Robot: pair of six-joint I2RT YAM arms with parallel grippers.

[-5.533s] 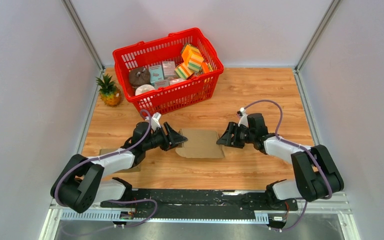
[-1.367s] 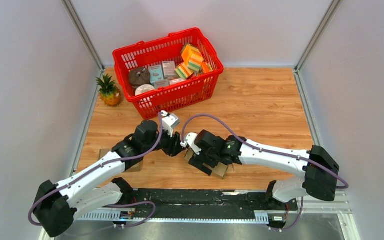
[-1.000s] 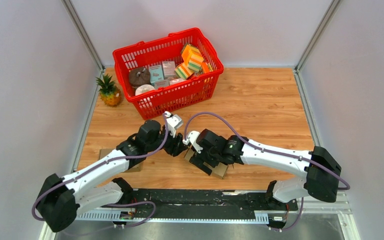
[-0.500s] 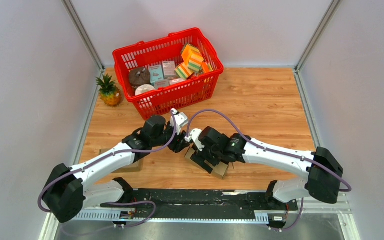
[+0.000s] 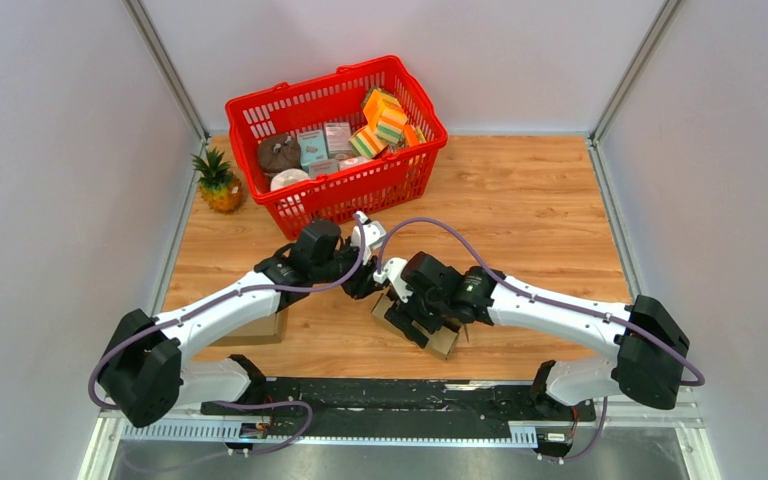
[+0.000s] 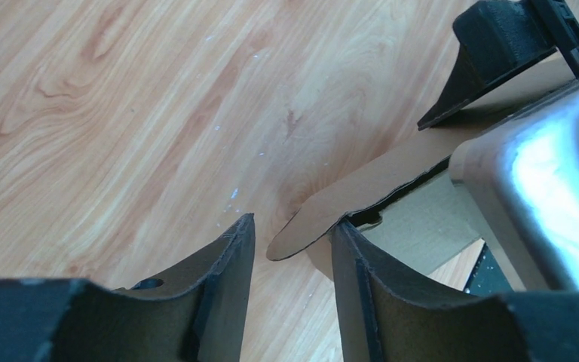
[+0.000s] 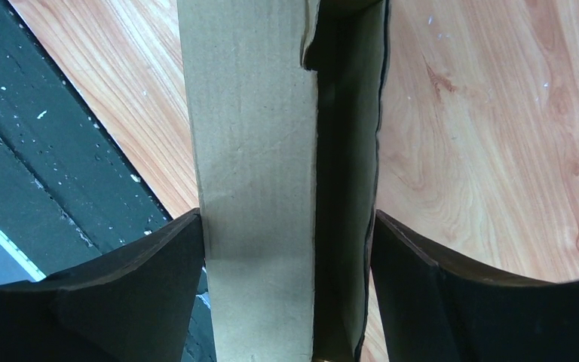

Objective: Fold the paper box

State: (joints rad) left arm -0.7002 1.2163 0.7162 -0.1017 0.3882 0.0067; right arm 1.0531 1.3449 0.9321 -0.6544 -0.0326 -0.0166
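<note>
Near the front middle of the wooden counter (image 5: 520, 200) sits the brown cardboard box (image 5: 442, 341), partly folded and lying at an angle, mostly buried under the two arms from above. The right tool (image 7: 286, 219) straddles it with a finger pressed to each side, so it looks like a fairly wide grip on the box. The left tool (image 6: 294, 226) is partly open with nothing in it. The box's rounded flap (image 6: 362, 188) pokes right up to the gap, its tip just by one finger.

What I'd worry about:
- If the left tool closes a bit off-line, one finger probably shoves the flap sideways or creases it instead of pinching it.
- Cardboard walls are soft, so a hard tug on the flap could twist the box out of the right tool's hold. Squeezing harder to prevent that could crush the walls.
- The two tools are working really close together, so a bump between them seems possible.

View differences:
- The left wrist view is the only one showing where the flap tip sits against the fingers.
- The right wrist view is the only one showing both fingers against the box, plus a dark slot between its panels.
- The top view hides all that, but it alone shows the red plastic basket (image 5: 310, 81), the small pineapple (image 5: 218, 182) and a second cardboard box (image 5: 255, 328) under the left arm, all clear of the box.
</note>
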